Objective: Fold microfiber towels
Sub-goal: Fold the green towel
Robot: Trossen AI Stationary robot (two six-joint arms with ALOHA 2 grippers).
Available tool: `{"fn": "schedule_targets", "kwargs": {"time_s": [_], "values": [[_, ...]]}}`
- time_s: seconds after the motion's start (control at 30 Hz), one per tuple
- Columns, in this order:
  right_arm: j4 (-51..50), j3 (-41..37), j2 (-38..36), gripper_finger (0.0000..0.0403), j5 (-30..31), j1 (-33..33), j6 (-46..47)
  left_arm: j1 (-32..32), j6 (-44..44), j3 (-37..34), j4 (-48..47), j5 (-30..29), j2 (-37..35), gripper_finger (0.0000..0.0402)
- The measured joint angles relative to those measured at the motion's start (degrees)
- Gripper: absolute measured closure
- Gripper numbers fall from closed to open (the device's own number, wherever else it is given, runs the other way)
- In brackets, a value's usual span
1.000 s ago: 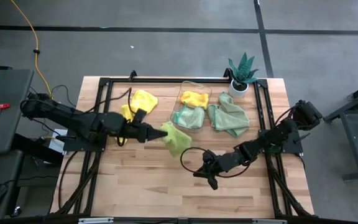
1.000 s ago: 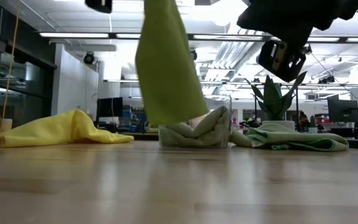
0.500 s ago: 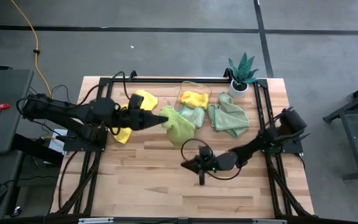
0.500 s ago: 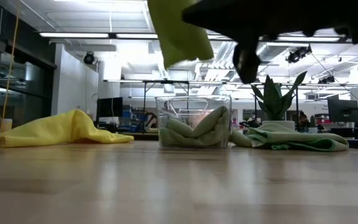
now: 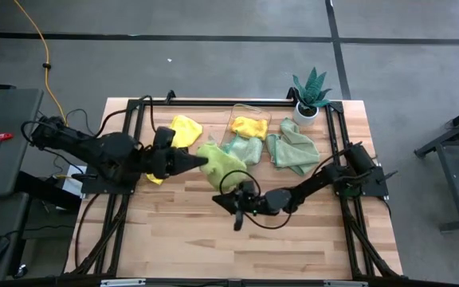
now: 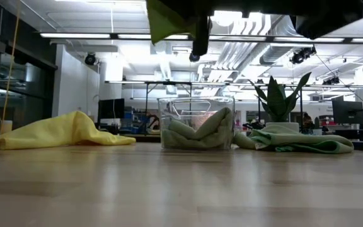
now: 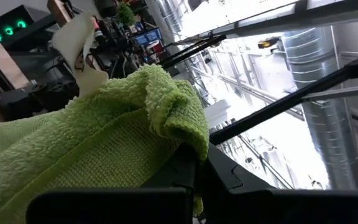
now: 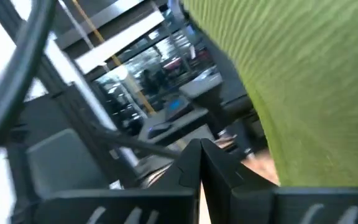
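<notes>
Mid-desk (image 5: pixel 174 231): clear bin (image 5: pixel 247 137) holds yellow + mint towels (image 5: pixel 244 147); left pincer (image 5: pixel 204 161) clamps lime towel (image 5: pixel 221 163) aloft, right pincer (image 5: pixel 237 222) clenched, nothing held.

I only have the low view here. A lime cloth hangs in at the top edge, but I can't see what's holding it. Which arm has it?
Observer: The left pincer is shut on the lime towel, holding it up over the table's middle, just left of the clear bin.
Operator: And where is the right arm?
Observer: The right pincer is shut and holds nothing. In the high view it sits just below the lime towel's hanging edge.
Operator: Is there anything in the bin besides the pale green cloth?
Observer: Yes, a yellow towel lies at its far end, behind the mint one.
</notes>
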Motion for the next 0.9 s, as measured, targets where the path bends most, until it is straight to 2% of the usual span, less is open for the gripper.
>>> {"fn": "schedule_targets", "kwargs": {"time_s": [0.23,0.37,0.47,0.67,0.9], "values": [[2.0,-0.6,0.0,0.0403,12.9,0.6,-3.0,-7.1,1.1,0.0,-0.1,-0.7,-0.4,0.0402],[3.2,-1.0,0.0,0.0403,20.0,2.1,-5.7,-11.7,0.8,0.0,-5.0,-2.7,-0.9,0.0402],[5.7,-1.0,0.0,0.0403,20.8,3.0,-8.9,-15.4,-1.1,-0.1,-9.4,-8.4,-1.6,0.0402],[6.0,-1.0,0.0,0.0403,21.5,3.5,-10.5,-20.9,-2.1,0.0,-10.8,-15.8,-2.1,0.0402],[1.1,-1.0,0.0,0.0403,22.9,3.6,-14.6,-26.7,-5.8,0.0,-21.1,-26.1,-1.7,0.0402]]}}
